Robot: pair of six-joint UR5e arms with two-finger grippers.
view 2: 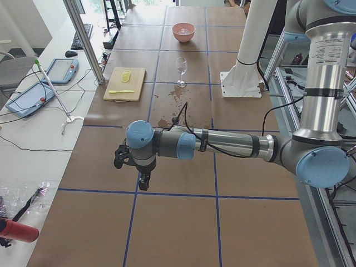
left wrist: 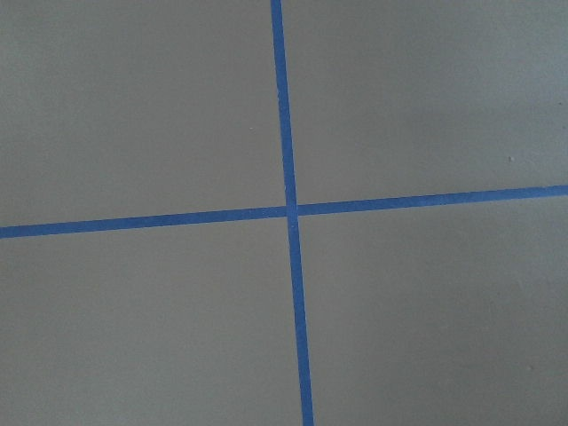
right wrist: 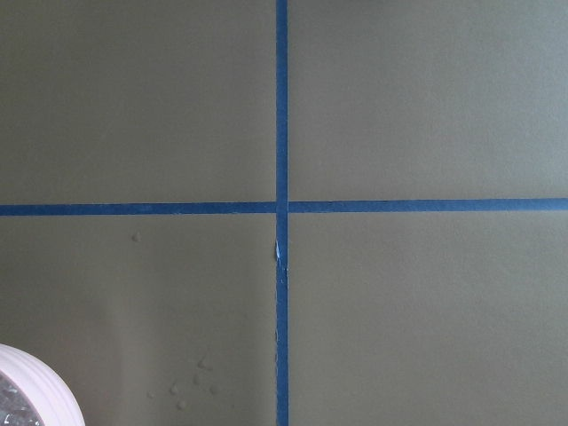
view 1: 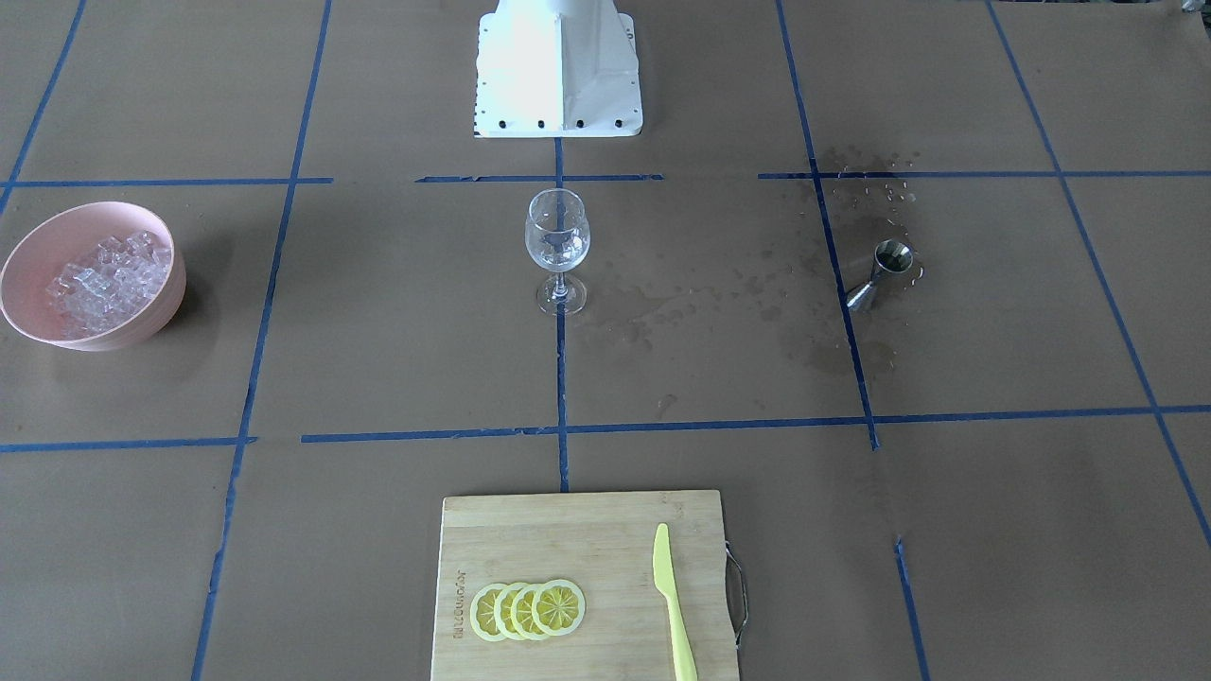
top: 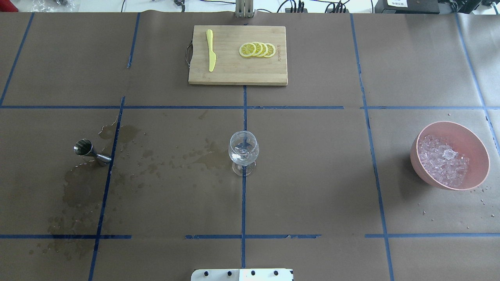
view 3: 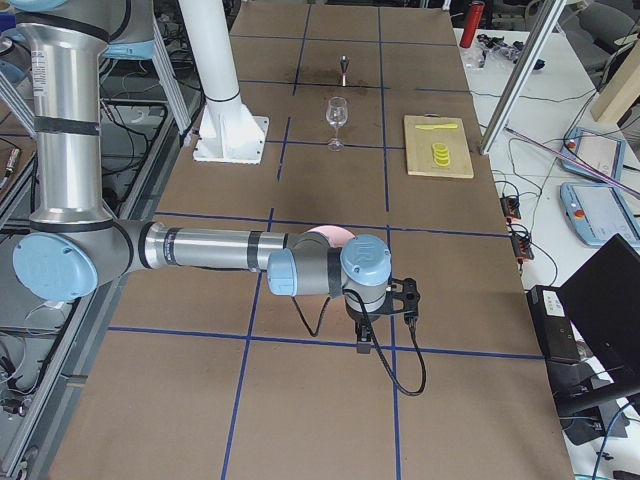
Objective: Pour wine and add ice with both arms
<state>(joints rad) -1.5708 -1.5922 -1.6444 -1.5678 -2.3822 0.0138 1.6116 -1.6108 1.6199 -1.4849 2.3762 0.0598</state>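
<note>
A clear wine glass (view 1: pixel 556 248) stands upright at the table's middle (top: pixel 243 152). Something clear lies low in its bowl; I cannot tell wine from cubes. The ice (top: pixel 443 160) is heaped in a pink bowl (top: pixel 474 146) on my right side (view 1: pixel 142 317). A steel jigger (top: pixel 90 151) stands upright on my left (view 1: pixel 880 274), among wet stains. My left gripper (view 2: pixel 144 181) hangs over bare paper, far from the jigger. My right gripper (view 3: pixel 363 340) hangs just beyond the bowl. I cannot tell whether either is open or shut.
A wooden cutting board (top: pixel 234 74) at the far middle holds several lemon slices (top: pixel 258 50) and a yellow knife (top: pixel 211 54). The white base block (view 1: pixel 558 71) stands on the robot's side. The bowl's rim (right wrist: pixel 50 375) shows in the right wrist view.
</note>
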